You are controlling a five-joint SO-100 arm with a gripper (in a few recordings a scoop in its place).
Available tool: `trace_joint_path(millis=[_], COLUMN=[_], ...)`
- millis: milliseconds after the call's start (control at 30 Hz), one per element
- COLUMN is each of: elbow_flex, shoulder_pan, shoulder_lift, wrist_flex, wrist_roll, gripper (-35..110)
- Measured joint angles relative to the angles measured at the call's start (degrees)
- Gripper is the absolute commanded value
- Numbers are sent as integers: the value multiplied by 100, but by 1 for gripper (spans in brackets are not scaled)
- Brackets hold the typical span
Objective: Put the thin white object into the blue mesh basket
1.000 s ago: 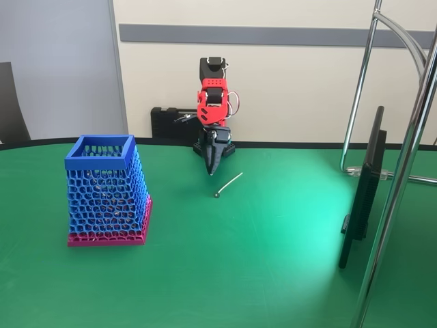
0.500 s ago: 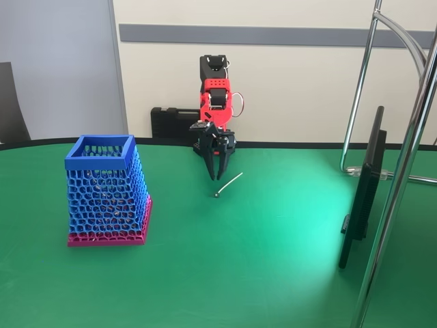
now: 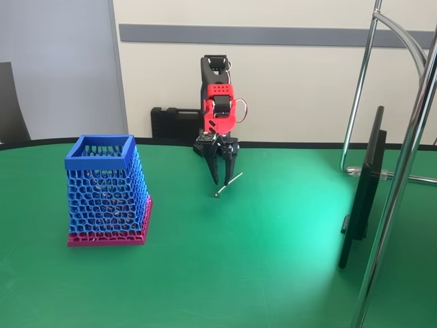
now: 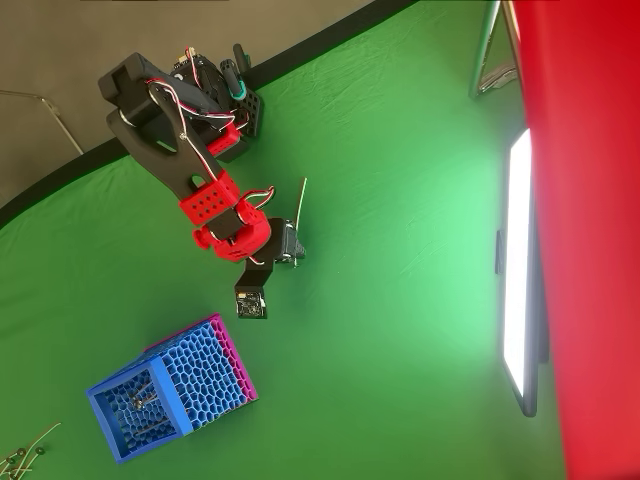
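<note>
The thin white object lies slanted on the green table, its small rounded tip toward the camera; in the overhead view the stick runs under the arm's head. My red and black gripper points straight down over the stick's lower half, open, with one finger on each side, just above the cloth. From above, the gripper covers that end of the stick. The blue mesh basket stands upright at the left on its pink base, well apart from the gripper, and sits at the lower left in the overhead view.
A dark monitor stands edge-on at the right beside a chrome stand. A black case sits behind the arm at the table's far edge. Several thin sticks lie off the lower left corner.
The gripper went from shut to open and swung right and lower, so its fingers now straddle the stick. Stick and basket have not moved.
</note>
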Motion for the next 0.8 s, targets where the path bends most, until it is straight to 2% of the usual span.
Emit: trace_joint_path(millis=[800], elbow_flex=[-255], shoulder_pan=[360], shoulder_lift=[-589], wrist_flex=[-44], wrist_roll=[-800], gripper=[14])
